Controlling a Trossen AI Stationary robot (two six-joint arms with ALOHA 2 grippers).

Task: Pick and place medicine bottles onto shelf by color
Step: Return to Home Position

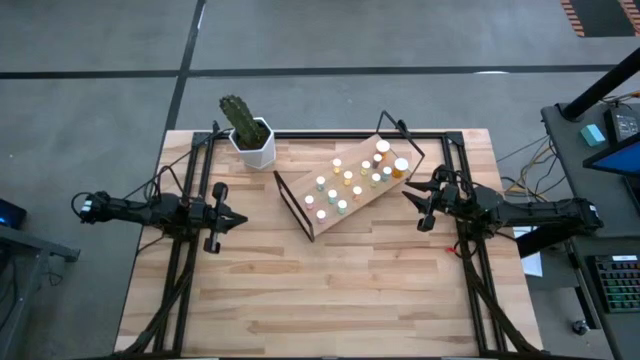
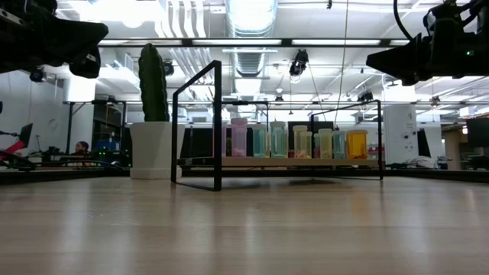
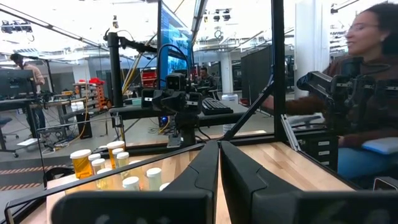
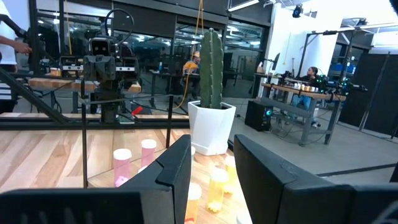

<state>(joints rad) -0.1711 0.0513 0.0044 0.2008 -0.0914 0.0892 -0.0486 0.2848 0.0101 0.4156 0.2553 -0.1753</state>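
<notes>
The shelf [image 1: 367,169], a light-wood board on a black wire frame, stands tilted at the table's far middle. Several small medicine bottles [image 1: 352,181] with white caps stand upright on it. In the low view the bottles [image 2: 294,143] form a row on the board [image 2: 298,161]. My left gripper [image 1: 243,218] hovers left of the shelf, shut and empty, and the left wrist view [image 3: 219,168] shows its fingers together. My right gripper [image 1: 413,207] hovers at the shelf's right end, open and empty, with a clear gap in the right wrist view [image 4: 211,168].
A white pot with a green cactus [image 1: 250,138] stands at the far edge, just left of the shelf. Black frame rails [image 1: 185,260] run along both table sides. A person [image 3: 373,93] sits beyond the table's right side. Bare planks [image 1: 320,290] lie in front of the shelf.
</notes>
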